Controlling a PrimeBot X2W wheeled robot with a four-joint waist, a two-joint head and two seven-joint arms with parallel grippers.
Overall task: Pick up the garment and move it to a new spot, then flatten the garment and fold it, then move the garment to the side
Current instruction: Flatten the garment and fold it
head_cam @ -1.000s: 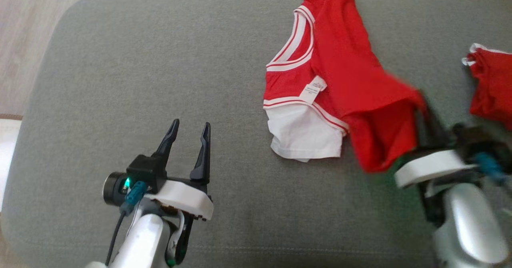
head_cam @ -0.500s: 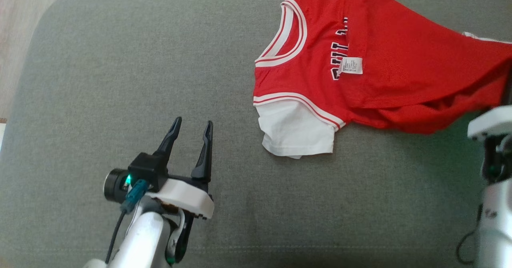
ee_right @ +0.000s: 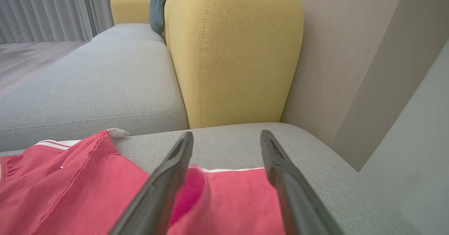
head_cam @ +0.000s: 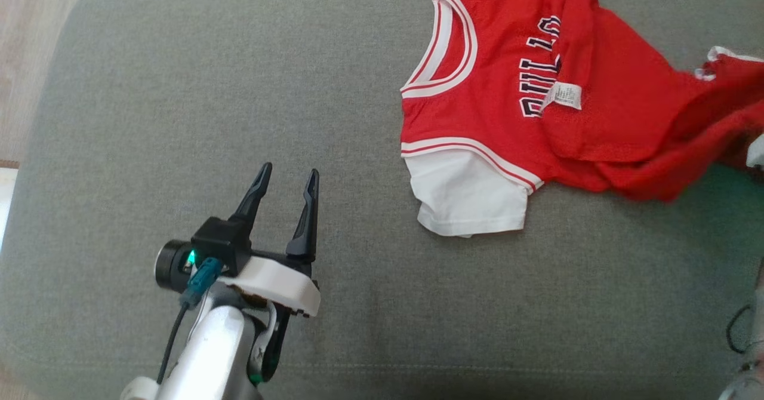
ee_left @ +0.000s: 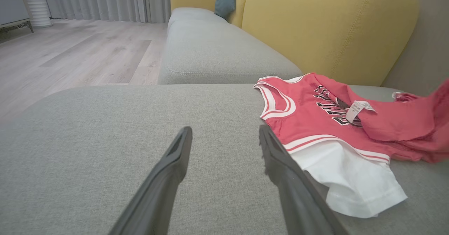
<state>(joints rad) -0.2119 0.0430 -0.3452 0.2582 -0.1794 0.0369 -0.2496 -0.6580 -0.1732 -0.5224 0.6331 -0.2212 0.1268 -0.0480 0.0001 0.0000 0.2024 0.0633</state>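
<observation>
Flattening seems to be starting: the garment is lying rumpled on the sofa cushion, left gripper and right gripper gaping wide, empty. Its bunched 3 o'clock side is likely needing spreading.

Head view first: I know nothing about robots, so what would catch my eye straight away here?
A bright red jersey with white trim lies rumpled on the right half of a grey sofa cushion, a white piece of cloth showing at its near edge. At lower left, the left claw hovers open over bare cushion, apart from the jersey. In the right wrist view, a mustard-yellow backrest rises behind the cushion.
</observation>
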